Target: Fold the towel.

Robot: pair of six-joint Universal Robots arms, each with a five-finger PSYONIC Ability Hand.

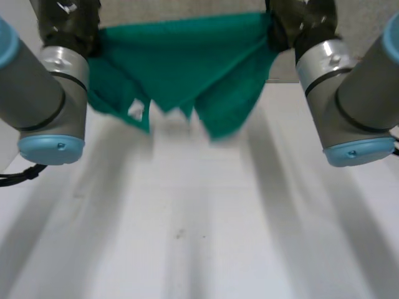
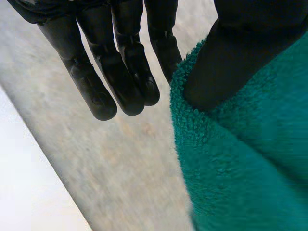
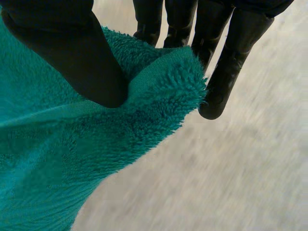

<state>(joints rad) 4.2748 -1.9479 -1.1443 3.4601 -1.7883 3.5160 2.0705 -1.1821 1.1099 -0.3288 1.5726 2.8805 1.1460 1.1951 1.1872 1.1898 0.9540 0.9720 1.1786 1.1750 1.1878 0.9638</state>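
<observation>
A green towel [image 1: 187, 68] hangs stretched in the air between my two hands over the far part of the white table [image 1: 199, 237], its loose lower parts drooping in points. My left hand [image 1: 65, 22] holds the towel's top left corner. In the left wrist view its thumb [image 2: 231, 62] presses into the towel [image 2: 240, 168] edge, beside the straight fingers [image 2: 125, 72]. My right hand [image 1: 302, 18] holds the top right corner. In the right wrist view the towel [image 3: 72, 159] corner is pinched between its thumb [image 3: 82, 62] and fingers [image 3: 226, 72].
Both grey forearms with light-blue caps [image 1: 50, 149] [image 1: 358, 152] flank the towel. The near and middle table lies bare below it. A grey wall [image 2: 120, 159] lies beyond the table's far edge.
</observation>
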